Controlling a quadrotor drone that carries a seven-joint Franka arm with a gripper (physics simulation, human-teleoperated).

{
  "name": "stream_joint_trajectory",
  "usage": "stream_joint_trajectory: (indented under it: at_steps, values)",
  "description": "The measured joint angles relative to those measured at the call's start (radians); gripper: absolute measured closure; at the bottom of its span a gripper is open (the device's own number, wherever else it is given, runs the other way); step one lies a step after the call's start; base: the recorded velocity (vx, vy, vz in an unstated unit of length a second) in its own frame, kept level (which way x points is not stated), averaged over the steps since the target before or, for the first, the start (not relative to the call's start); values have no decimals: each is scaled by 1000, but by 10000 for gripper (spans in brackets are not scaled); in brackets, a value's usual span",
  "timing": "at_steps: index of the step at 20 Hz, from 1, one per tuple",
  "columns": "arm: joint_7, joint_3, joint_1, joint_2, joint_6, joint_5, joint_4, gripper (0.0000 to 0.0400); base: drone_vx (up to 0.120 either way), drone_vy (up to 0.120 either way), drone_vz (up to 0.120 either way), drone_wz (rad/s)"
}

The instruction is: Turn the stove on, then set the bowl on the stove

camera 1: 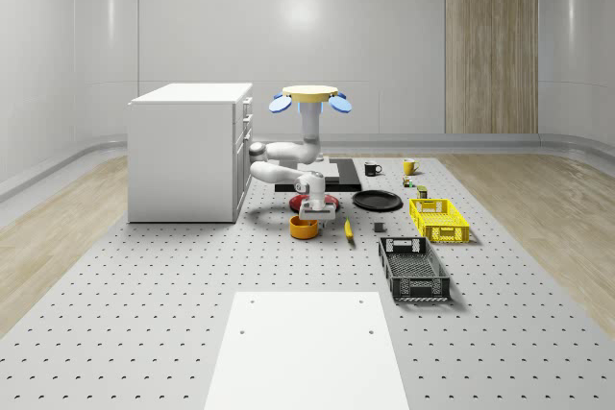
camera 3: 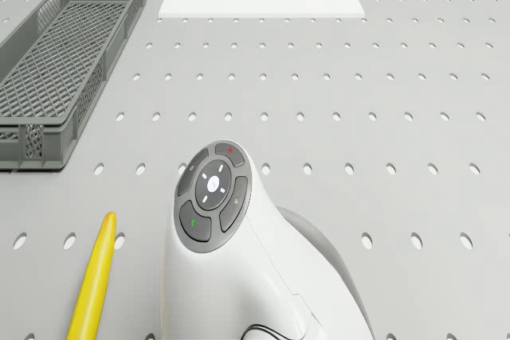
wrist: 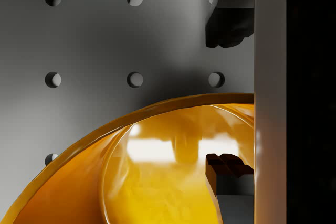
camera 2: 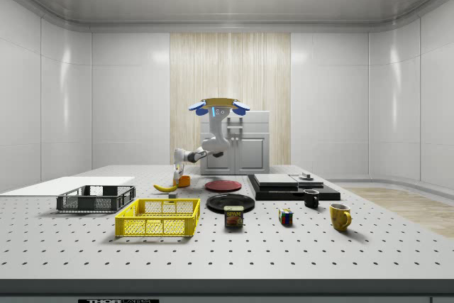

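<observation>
In the whole-scene view we see the white cabinet (camera 1: 187, 151) at left, then the drone (camera 1: 310, 98) hovering over the table. Its arm reaches down, placing the gripper (camera 1: 309, 215) at the orange bowl (camera 1: 304, 228) on the table (camera 1: 144, 314). The wrist view shows one finger (wrist: 226, 24) outside the rim and one (wrist: 226, 169) inside, straddling it. Rightward lie the banana (camera 1: 348, 229) and yellow crate (camera 1: 439, 219).

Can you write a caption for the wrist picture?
Fingers straddling the orange bowl's rim above the holed table.
</observation>
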Motion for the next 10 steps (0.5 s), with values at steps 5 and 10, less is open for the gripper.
stream_joint_trajectory:
  at_steps: [5,10]
  values:
    - [-1,-2,1,4,-3,-3,0,259,0,0,0,0]
    - [-2,-3,2,8,-7,-5,0,288,0,0,0,0]
